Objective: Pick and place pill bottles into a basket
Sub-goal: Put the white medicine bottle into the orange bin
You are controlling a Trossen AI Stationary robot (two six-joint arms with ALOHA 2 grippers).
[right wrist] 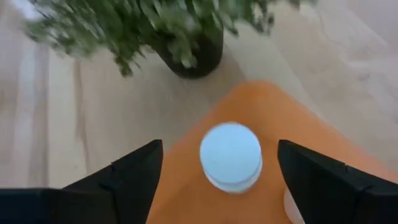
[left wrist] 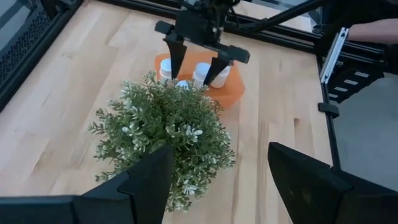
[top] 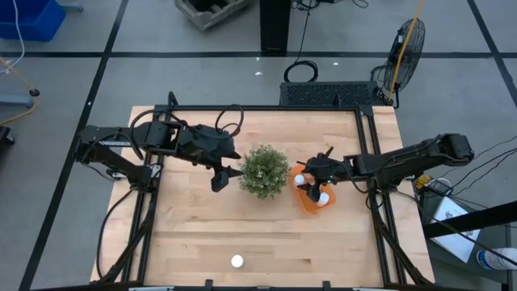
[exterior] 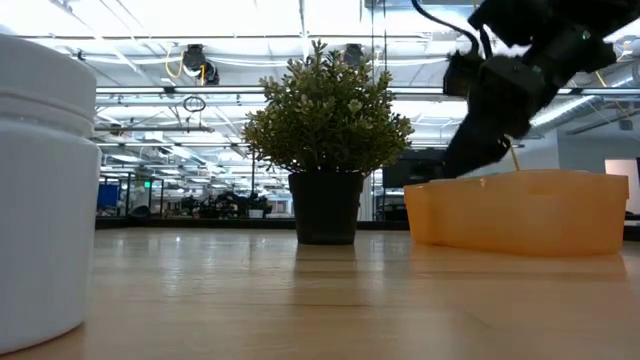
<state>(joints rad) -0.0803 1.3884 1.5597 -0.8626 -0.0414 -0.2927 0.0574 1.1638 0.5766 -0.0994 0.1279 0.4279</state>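
The orange basket (top: 305,202) stands on the table right of the bushy plant (top: 264,171). White pill bottles stand in it, one at its far end (top: 300,179) and one at its right (top: 323,196). My right gripper (top: 312,184) hangs open over the basket. In the right wrist view its fingers (right wrist: 130,180) stand wide on either side of an upright bottle (right wrist: 231,155) without touching it. Another bottle (top: 237,261) stands alone near the table's front edge and looms large in the low view (exterior: 40,190). My left gripper (top: 229,178) is open and empty just left of the plant.
The potted plant (left wrist: 165,130) stands between my two grippers, close to the basket's left side (left wrist: 227,90). Black frame rails (top: 367,162) run along the table's edges. Bare wood lies toward the front on both sides of the lone bottle.
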